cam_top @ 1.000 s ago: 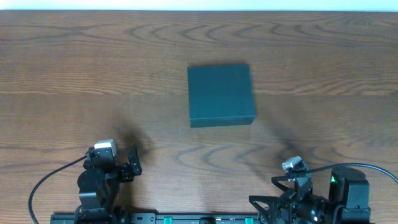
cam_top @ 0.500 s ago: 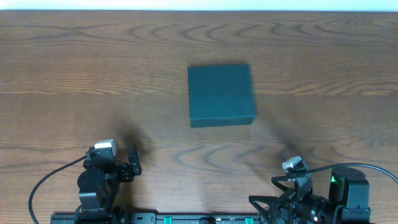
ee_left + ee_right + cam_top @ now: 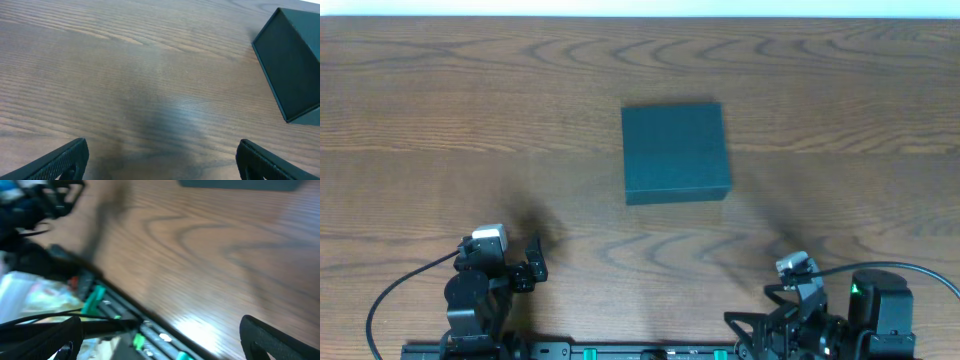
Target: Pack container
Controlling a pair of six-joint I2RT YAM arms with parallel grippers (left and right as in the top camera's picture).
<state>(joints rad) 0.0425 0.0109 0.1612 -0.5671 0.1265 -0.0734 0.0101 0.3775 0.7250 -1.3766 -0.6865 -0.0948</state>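
The container (image 3: 676, 152) is a dark teal square box with its lid shut, sitting in the middle of the wooden table. It also shows at the right edge of the left wrist view (image 3: 295, 60) and as a dark strip at the top of the right wrist view (image 3: 240, 183). My left gripper (image 3: 525, 268) is open and empty near the front left, well short of the box; its fingers (image 3: 160, 162) stand wide apart. My right gripper (image 3: 798, 290) is open and empty at the front right; its fingers (image 3: 165, 340) are wide apart over the table's front edge.
The wooden table (image 3: 470, 120) runs across the whole view. A rail with green clips (image 3: 100, 297) and black cables (image 3: 390, 290) lie along the front edge by the arm bases.
The right arm has shifted slightly to the right. The box and left arm have not moved.
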